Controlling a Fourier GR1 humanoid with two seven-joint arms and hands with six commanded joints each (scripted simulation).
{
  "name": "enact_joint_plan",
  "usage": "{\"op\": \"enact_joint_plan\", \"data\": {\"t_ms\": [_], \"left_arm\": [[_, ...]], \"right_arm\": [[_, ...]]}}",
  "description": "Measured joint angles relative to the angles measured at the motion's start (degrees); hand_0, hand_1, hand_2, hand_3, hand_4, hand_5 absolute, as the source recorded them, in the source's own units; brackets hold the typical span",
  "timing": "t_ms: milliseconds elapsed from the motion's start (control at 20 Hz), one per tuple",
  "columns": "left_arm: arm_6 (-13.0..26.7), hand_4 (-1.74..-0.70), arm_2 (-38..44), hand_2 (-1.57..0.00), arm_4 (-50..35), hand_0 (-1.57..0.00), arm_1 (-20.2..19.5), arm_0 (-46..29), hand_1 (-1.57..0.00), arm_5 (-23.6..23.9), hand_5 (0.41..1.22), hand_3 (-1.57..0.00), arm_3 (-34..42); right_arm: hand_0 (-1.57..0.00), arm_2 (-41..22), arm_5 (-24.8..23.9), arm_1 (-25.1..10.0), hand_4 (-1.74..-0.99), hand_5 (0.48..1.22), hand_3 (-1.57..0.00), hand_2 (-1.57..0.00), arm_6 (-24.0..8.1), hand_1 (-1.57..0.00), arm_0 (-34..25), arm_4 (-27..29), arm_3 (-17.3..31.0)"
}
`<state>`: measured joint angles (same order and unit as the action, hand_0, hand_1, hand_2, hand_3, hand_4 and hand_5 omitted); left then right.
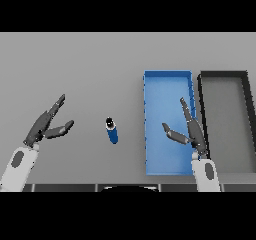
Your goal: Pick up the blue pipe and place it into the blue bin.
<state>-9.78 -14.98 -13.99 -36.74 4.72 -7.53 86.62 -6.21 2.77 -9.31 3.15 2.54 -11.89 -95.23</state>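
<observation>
Blue pipe (pixel 112 130): you'll find it standing upright on the grey surface (pixel 75 64), between your two hands and just left of the blue bin. Its dark open end points up, and the body runs down to the surface, tilted slightly to the right. Nothing touches it.

Blue bin (pixel 167 77): you see a long rectangular tray right of centre, its long side running away from you. It holds nothing of its own; only your right hand overlaps its right half.

Dark bin (pixel 223 75): a black-rimmed tray with a grey floor sits just beside the blue bin on its right, the two rims nearly touching.

Left hand (pixel 44 126): it shows at the left, well apart from the pipe. Your fingers are straight and point up and to the right, the thumb spread out toward the pipe. It grips nothing.

Right hand (pixel 192 130): it is over the right side of the blue bin, near the wall it shares with the dark bin. Your fingers are stretched away from you, the thumb out to the left. It is empty too.
</observation>
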Motion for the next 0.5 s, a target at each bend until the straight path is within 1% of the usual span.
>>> {"op": "enact_joint_plan", "data": {"t_ms": [100,150,250,350,400,450,500], "left_arm": [[1.1,-0.99,-1.9,0.0,-0.2,0.0,-0.8,-0.6,0.0,-2.3,0.566,0.0,3.0],[2.1,-1.0,-2.7,0.0,-0.3,0.0,-2.0,-1.3,0.0,-3.4,0.548,0.0,4.8],[5.3,-1.02,-5.3,0.0,0.9,0.0,-2.4,-1.9,0.0,-4.2,0.512,0.0,7.8],[9.8,-1.05,-8.1,0.0,1.7,0.0,-2.1,-2.4,0.0,-4.8,0.483,0.0,10.5],[11.0,-1.06,-9.4,0.0,2.3,0.0,-1.4,-2.3,0.0,-5.3,0.474,0.0,10.4],[10.6,-1.08,-10.3,0.0,3.1,0.0,-1.4,-2.9,0.0,-5.4,0.472,0.0,11.8],[11.0,-1.08,-11.8,0.0,4.4,0.0,-0.5,-2.3,0.0,-5.7,0.469,0.0,11.5]], "right_arm": [[0.0,0.3,0.5,0.1,-1.2,0.58,0.0,0.0,0.3,0.0,0.2,1.1,-0.8],[0.0,0.0,0.4,0.4,-1.209,0.581,0.0,0.0,-0.3,0.0,-0.1,0.9,-0.3],[0.0,-0.3,0.9,0.6,-1.225,0.58,0.0,0.0,-0.2,0.0,-0.2,1.3,-1.0],[0.0,0.6,1.0,0.3,-1.228,0.573,0.0,0.0,0.0,0.0,-0.4,2.2,-0.3],[0.0,0.8,0.9,0.1,-1.223,0.572,0.0,0.0,-0.4,0.0,-0.7,1.9,0.3],[0.0,0.6,0.9,0.2,-1.219,0.572,0.0,0.0,-0.1,0.0,-0.9,1.8,0.0],[0.0,-0.1,1.0,0.5,-1.213,0.572,0.0,0.0,0.4,0.0,-0.6,1.4,-0.5]]}}
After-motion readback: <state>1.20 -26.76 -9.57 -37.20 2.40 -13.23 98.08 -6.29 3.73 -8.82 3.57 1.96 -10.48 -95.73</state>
